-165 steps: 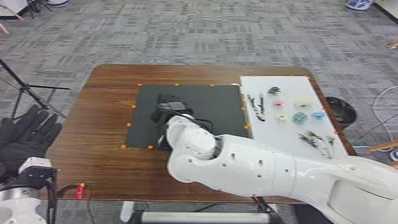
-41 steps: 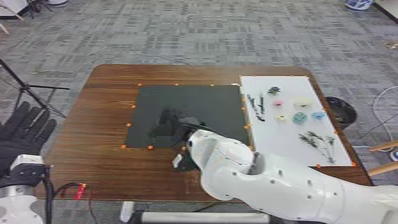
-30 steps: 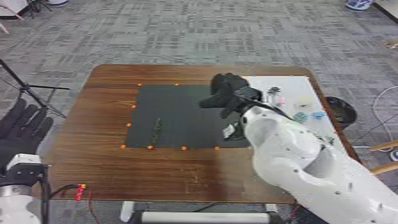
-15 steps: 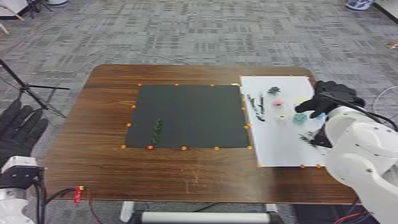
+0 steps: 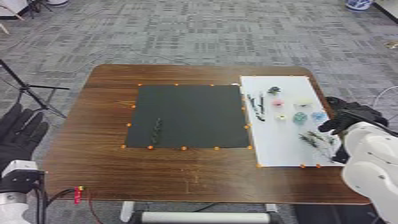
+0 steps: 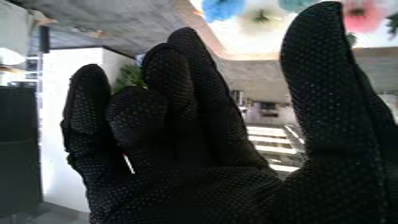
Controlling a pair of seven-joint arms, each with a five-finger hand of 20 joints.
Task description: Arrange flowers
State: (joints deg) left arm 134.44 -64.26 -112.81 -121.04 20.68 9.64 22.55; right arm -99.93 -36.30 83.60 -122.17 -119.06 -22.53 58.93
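Right hand (image 5: 354,113) open, thumb apart, empty

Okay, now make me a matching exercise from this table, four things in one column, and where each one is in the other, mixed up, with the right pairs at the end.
Things:
1. Lone green sprig
2. Pink flower
3. Left robot hand
4. Right robot hand

Places:
A. Off the left side of the table
B. At the right edge of the white sheet
C. On the black sheet, in its near left part
D. Lying on the white sheet, among other flowers

Right pairs: 1-C, 2-D, 3-A, 4-B
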